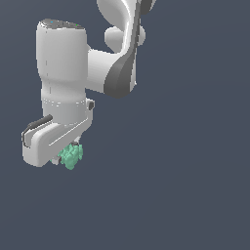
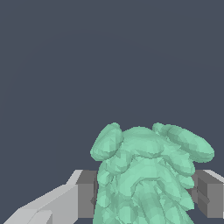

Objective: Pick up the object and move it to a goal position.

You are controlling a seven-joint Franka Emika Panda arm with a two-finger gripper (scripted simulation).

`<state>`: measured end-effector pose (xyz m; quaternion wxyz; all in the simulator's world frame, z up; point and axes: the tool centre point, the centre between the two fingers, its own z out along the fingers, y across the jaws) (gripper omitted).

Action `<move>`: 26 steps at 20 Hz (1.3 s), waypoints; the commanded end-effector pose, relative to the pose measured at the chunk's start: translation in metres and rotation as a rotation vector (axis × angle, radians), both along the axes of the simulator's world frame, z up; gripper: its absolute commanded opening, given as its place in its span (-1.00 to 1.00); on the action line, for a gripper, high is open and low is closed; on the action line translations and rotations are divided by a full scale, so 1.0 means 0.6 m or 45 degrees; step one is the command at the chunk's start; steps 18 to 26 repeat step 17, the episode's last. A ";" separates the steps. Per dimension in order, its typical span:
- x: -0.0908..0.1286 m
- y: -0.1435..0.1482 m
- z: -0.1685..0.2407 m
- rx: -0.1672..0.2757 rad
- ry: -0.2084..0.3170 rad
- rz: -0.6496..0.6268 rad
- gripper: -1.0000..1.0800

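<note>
The object (image 1: 71,156) is a small mint-green lumpy thing with a bumpy outline. It sticks out below my white gripper (image 1: 66,157) at the exterior view's left. In the wrist view the object (image 2: 146,175) fills the space between my two grey fingers (image 2: 85,194), which press on both its sides. The gripper is shut on the object. No surface shows under it in either view; whether it is lifted I cannot tell.
The white arm (image 1: 105,68) reaches in from the top of the exterior view, with a dark grey joint cover (image 1: 122,73). All around is a plain dark blue-grey background.
</note>
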<state>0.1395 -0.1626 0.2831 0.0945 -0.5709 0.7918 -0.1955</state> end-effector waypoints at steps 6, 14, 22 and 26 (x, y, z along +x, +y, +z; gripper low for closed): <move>0.013 -0.061 0.155 -0.059 -0.186 -0.176 -1.00; 0.007 -0.087 0.226 -0.089 -0.270 -0.258 -1.00; 0.006 -0.089 0.231 -0.091 -0.276 -0.264 -1.00; 0.006 -0.089 0.231 -0.091 -0.276 -0.264 -1.00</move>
